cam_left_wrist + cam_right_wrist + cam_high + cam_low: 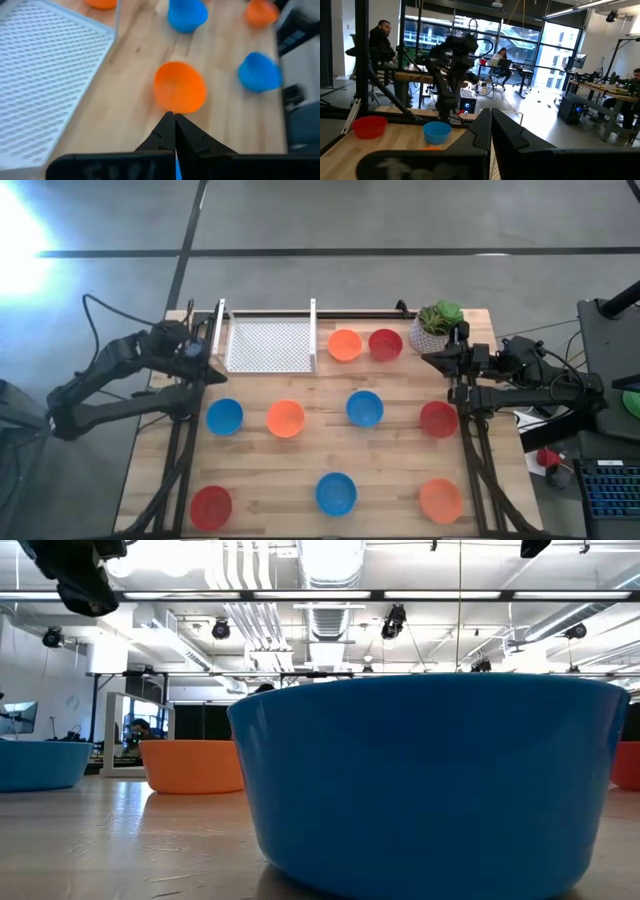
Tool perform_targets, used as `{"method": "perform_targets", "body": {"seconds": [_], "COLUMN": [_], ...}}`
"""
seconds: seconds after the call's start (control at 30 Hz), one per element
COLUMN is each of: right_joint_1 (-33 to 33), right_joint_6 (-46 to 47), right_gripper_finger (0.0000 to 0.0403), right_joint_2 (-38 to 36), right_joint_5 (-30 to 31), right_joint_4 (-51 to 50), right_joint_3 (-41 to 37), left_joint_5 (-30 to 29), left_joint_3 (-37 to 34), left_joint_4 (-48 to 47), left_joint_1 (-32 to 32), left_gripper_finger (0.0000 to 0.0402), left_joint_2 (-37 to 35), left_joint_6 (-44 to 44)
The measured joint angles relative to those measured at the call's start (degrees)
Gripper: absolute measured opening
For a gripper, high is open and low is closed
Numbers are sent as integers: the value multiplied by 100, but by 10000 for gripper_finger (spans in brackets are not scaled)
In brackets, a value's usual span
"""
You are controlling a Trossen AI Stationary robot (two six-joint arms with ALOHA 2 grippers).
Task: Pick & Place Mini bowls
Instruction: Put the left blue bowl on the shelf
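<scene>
On table (pixel 300 455): nine mini bowls (pixel 286 418) lying scattered, none in white tray (pixel 270 346) | left gripper (pixel 205 352) beside tray, fingers together, empty | right gripper (pixel 430 360) also closed and empty | placing not yet begun

The wooden table (pixel 300 470) has a white perforated tray (pixel 268 345) sitting around 12 o'clock, slightly toward 11, with upright rails on both its sides. Over at about 1 o'clock near the far edge there's a white plant pot (pixel 432 335) with a green plant (pixel 442 313) in it. Off the table at 4 o'clock there's what looks like a keyboard (pixel 612 490), though it's partly cut off. A few people (pixel 381 42) sit at desks in the room behind.
</scene>
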Motion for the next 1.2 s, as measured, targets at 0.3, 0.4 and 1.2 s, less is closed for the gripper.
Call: {"method": "perform_targets", "body": {"seconds": [0.3,0.4,1.2], "right_joint_1": [0,0,0], "right_joint_6": [-2,-10,-12], "right_gripper_finger": [8,8,8], "right_joint_2": [0,0,4], "right_joint_5": [0,0,0], "right_joint_4": [0,-1,-2], "right_joint_3": [0,0,-2], "left_joint_5": [-177,-179,-389], "left_joint_3": [-31,-94,-253], "left_joint_4": [-282,-286,-295], "left_joint_1": [-279,-281,-278], "left_gripper_finger": [0,0,72], "left_joint_2": [458,539,754], "left_joint_6": [517,348,-1678]}}
